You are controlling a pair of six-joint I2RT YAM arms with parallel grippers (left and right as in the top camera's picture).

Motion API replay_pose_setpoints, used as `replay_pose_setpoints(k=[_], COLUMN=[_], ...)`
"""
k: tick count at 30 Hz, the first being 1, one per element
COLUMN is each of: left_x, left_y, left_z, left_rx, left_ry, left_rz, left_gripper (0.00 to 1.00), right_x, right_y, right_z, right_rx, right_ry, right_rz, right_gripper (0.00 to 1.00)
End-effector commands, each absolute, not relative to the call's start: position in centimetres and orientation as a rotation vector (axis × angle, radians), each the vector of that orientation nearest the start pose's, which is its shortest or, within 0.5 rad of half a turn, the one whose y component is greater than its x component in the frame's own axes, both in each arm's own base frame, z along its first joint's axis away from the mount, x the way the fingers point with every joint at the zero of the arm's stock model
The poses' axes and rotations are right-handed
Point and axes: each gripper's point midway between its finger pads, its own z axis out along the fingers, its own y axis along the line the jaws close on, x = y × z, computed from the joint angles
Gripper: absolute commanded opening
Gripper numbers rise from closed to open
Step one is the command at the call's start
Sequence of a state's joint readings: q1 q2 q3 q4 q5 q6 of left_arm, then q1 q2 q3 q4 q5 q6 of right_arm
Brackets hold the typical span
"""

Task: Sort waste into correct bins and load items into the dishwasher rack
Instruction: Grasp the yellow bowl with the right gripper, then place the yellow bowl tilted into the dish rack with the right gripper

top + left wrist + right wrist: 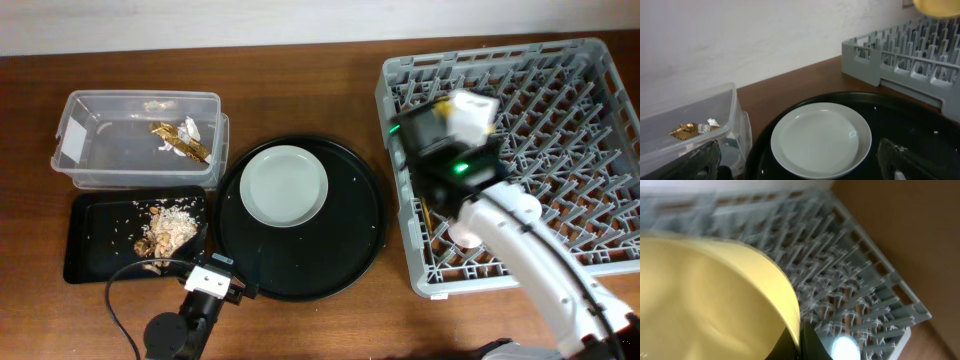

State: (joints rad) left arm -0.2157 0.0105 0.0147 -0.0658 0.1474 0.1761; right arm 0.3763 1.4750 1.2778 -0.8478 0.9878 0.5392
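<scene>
My right gripper (801,339) is shut on the rim of the yellow bowl (705,300) and holds it above the grey dishwasher rack (590,150); the bowl also shows from overhead (470,110). A pale round cup (842,347) sits in the rack below it. My left gripper (800,159) is open and empty, low at the near edge of the pale grey-green plate (284,186). The clear tub (100,150) holds the golden wrapper (185,142) and a bit of white tissue (190,126). The shallow black tray (95,245) holds the food scraps (168,232).
The plate lies on a large round black tray (350,235) between the bins and the rack. A small pale object (465,235) and a thin brown piece (425,212) lie in the rack under my right arm. A black cable (120,300) loops at the front left.
</scene>
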Motion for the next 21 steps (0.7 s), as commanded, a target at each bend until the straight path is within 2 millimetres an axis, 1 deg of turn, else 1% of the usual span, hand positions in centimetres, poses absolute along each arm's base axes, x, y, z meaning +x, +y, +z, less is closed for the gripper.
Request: replay_pose_setpoints(k=[1,2,3,4,5,6,7,8,10,11,12,13,14,15,16,17,18,19,20,21], left_x=[23.3,23.3,23.3,23.3,23.3,23.3,23.3,23.3,23.3,23.3,23.3,23.3,23.3,23.3,23.3,23.3,23.3,23.3,23.3,23.3], left_y=[-7.8,-7.8,-7.8,-7.8,-7.8,-7.8,-7.8,-7.8,-7.8,-7.8,-7.8,-7.8,-7.8,-7.8,-7.8,-7.8,-7.8,-7.8,-7.8,-7.8], left_z=[16.1,16.1,16.1,16.1,16.1,16.1,16.1,16.1,16.1,16.1,16.1,16.1,16.1,16.1,16.1,16.1,16.1,16.1,16.1,16.1], left_rx=[0.438,0.438,0.438,0.438,0.438,0.438,0.438,0.438,0.438,0.438,0.438,0.438,0.438,0.438,0.438,0.438,0.438,0.438,0.438,0.438], left_ry=[1.573,1.573,1.573,1.573,1.573,1.573,1.573,1.573,1.573,1.573,1.573,1.573,1.573,1.573,1.573,1.573,1.573,1.573,1.573,1.573], left_rz=[-0.153,-0.153,-0.153,-0.153,-0.153,-0.153,-0.153,-0.153,-0.153,-0.153,-0.153,-0.153,-0.153,-0.153,-0.153,-0.153,-0.153,-0.153,-0.153,-0.153], left_gripper=[0.99,1.00,0.99,0.99,0.99,0.99,0.99,0.99,0.99,0.99,0.99,0.99,0.99,0.99,0.99,0.99,0.99,0.99,0.99,0.99], right_x=[37.0,37.5,38.0,38.3,38.7,39.4,40.1,40.7,41.0,41.0,40.9,40.8,40.6,40.7,40.7,41.0,41.0,39.9,38.0,35.5], right_y=[-9.1,-11.1,-13.3,-15.0,-15.6,-14.9,-13.6,-11.8,-8.9,-8.1,-5.8,-5.3,-4.2,-2.6,-1.1,1.5,4.2,11.5,16.5,20.9], right_z=[25.7,25.5,24.7,23.9,22.1,20.2,18.9,17.7,15.9,15.4,15.3,15.9,17.5,18.7,20.0,21.6,21.9,21.2,20.8,20.4], right_rx=[0.621,0.625,0.585,0.553,0.516,0.466,0.405,0.329,0.187,0.144,0.054,0.038,0.022,0.007,-0.002,-0.029,-0.105,-0.316,-0.394,-0.419], right_ry=[2.025,2.029,2.068,2.096,2.150,2.193,2.221,2.239,2.289,2.301,2.305,2.273,2.192,2.166,2.145,2.159,2.232,2.395,2.482,2.558], right_rz=[-0.990,-1.045,-1.142,-1.242,-1.292,-1.310,-1.315,-1.337,-1.356,-1.359,-1.357,-1.400,-1.462,-1.406,-1.340,-1.163,-0.948,-0.411,-0.027,0.330], right_gripper=[0.04,0.04,0.04,0.04,0.04,0.04,0.04,0.05,0.09,0.10,0.29,0.44,0.63,0.67,0.72,0.79,0.79,0.74,0.70,0.53])
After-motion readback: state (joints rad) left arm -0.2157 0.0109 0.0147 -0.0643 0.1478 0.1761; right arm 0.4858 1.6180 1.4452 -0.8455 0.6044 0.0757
